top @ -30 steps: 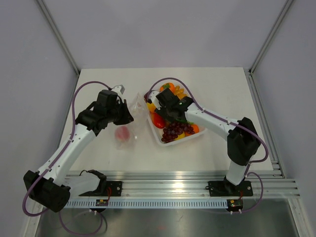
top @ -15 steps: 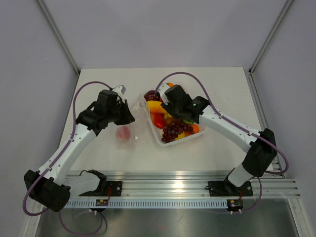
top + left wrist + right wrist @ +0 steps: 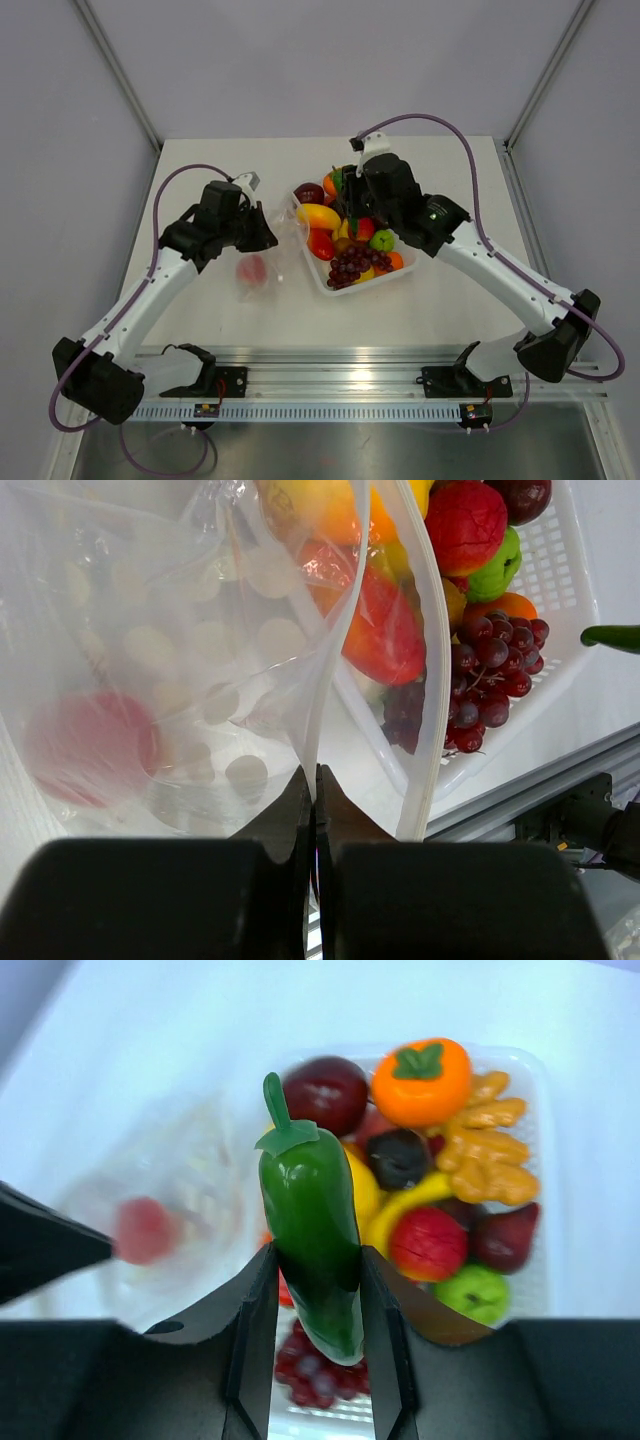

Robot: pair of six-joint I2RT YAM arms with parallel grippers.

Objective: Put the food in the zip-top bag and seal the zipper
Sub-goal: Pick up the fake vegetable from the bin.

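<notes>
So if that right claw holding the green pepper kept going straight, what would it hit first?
Probably the toy fruit piled in the white slotted tray, likely the yellow piece behind the glossy green pepper the right gripper holds; depth is unclear.

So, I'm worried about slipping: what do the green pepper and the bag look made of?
The green pepper looks like glossy plastic, going by its bright highlights. The bag looks like thin clear film: crinkled, with fruit showing through.
</notes>
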